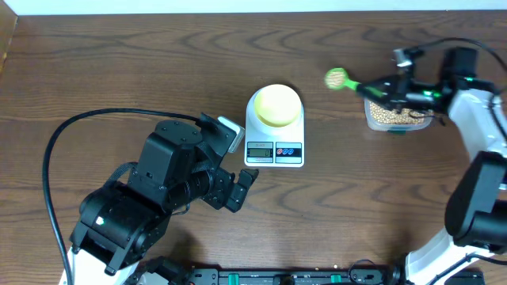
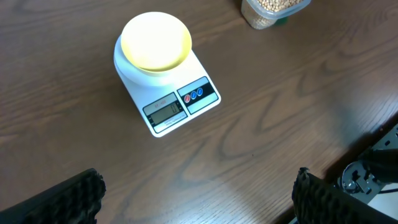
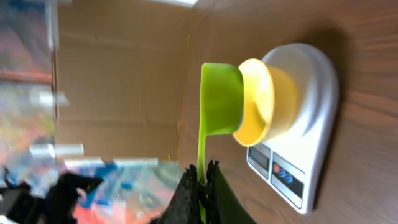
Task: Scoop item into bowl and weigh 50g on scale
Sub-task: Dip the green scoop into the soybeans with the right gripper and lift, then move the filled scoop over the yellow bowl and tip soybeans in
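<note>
Right claw point(image 3: 203, 186) clamps green scoop point(image 1: 336, 78), between bean container point(image 1: 388, 115) and bowl point(image 1: 276, 105).

The bowl point(image 1: 276, 105) sits on the scale point(image 1: 295, 127); the right end effector point(image 1: 382, 87) apparently grips a green scoop point(image 1: 337, 78) nearby.

Top-down and wrist views, common scale point(image 1: 274, 159)

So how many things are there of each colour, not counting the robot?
Yellow bowl: 1
White scale: 1
Green scoop: 1
Clear tub: 1
Total: 4
</note>
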Action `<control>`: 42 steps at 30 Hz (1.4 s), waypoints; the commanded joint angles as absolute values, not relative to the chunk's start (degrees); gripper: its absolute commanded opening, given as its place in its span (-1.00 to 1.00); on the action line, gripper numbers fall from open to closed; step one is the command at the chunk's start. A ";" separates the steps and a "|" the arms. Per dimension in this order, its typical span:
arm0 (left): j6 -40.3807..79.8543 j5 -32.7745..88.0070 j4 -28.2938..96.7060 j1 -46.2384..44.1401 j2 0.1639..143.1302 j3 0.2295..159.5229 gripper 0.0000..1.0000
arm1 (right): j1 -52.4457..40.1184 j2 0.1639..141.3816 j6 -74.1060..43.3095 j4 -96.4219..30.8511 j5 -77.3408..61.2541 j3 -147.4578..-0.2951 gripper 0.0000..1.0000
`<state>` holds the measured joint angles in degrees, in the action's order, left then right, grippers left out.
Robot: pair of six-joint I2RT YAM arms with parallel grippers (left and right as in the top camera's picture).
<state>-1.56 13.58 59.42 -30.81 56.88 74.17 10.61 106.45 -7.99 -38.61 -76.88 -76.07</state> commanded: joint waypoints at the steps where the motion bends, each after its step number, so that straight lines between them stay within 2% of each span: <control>1: -2.35 13.23 59.55 -30.65 56.86 74.50 0.97 | 5.30 107.00 -17.78 -31.53 -78.98 -75.90 -0.97; 6: -2.35 13.23 59.55 -30.65 56.86 74.50 0.97 | -0.40 107.00 -28.18 -19.05 -75.81 -75.90 -0.98; 9: -2.35 13.23 59.55 -30.65 56.86 74.50 0.97 | -2.57 107.00 -30.26 -16.67 -73.12 -75.90 -0.97; 21: -2.35 13.23 59.55 -30.65 56.86 74.50 0.97 | -7.25 107.00 -29.89 -17.28 -68.77 -75.90 -0.97; 29: -2.35 13.23 59.55 -30.65 56.86 74.50 0.97 | -9.45 107.00 -24.56 -25.12 -57.12 -75.90 -0.97; 42: -2.35 13.23 59.55 -30.65 56.86 74.50 0.97 | -15.57 106.98 -20.64 -25.45 -45.30 -75.99 -0.97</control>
<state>-1.56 13.58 59.53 -30.81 56.88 74.17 -13.74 106.48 -23.57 -25.36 -49.36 -75.88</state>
